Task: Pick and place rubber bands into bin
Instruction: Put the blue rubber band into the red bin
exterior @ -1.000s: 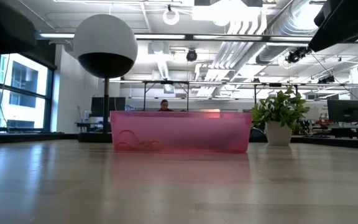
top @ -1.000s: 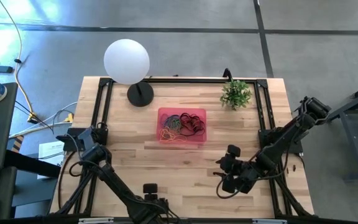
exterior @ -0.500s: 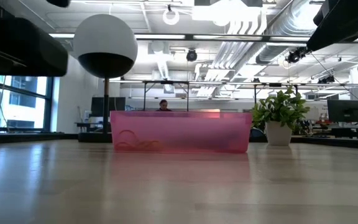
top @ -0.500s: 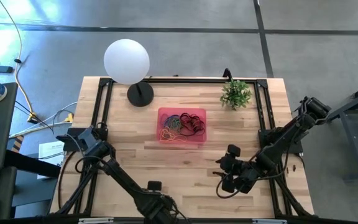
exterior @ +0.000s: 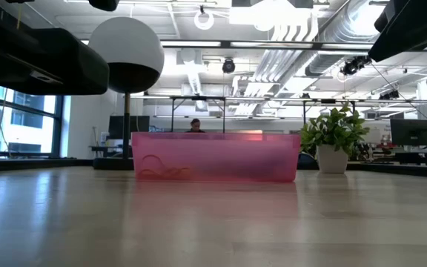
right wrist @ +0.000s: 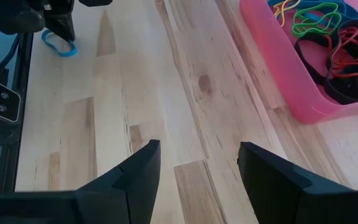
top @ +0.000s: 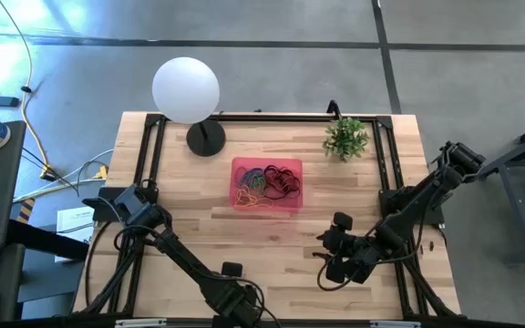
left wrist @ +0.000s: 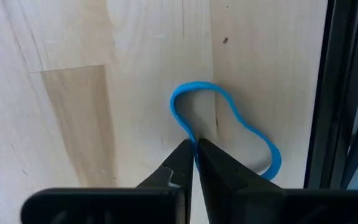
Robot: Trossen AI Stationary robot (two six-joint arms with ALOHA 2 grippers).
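One blue rubber band (left wrist: pixel 229 130) lies flat on the wooden surface (top: pixel 190 228) close to the near edge, beside a black frame rail. The left pincer (left wrist: pixel 195 158) has its two dark fingertips (left wrist: pixel 180 163) pressed together on one strand of that band, pinching it where the loop narrows, and the band rests on the wood. From above, the left arm reaches along the near left part of the surface, with its pincer (top: pixel 232 271) near the front edge. From the right wrist view the same blue band (right wrist: pixel 59 45) shows far off under the other arm's dark tip.

Many other rubber bands (top: pixel 267 185) in red, black, green, orange and blue sit tangled inside the bin (top: pixel 294 202), a pink translucent tray at the middle of the surface, between the white globe lamp (top: pixel 186 89) and the small potted plant (top: pixel 346 138), nearer the front than both. The low view shows the bin's pink wall (exterior: pixel 215 157) with a few loops faintly visible through it.

The right pincer (right wrist: pixel 197 165) hangs with its fingers spread wide and nothing between them, above bare wood at the near right side, well apart from the bin.
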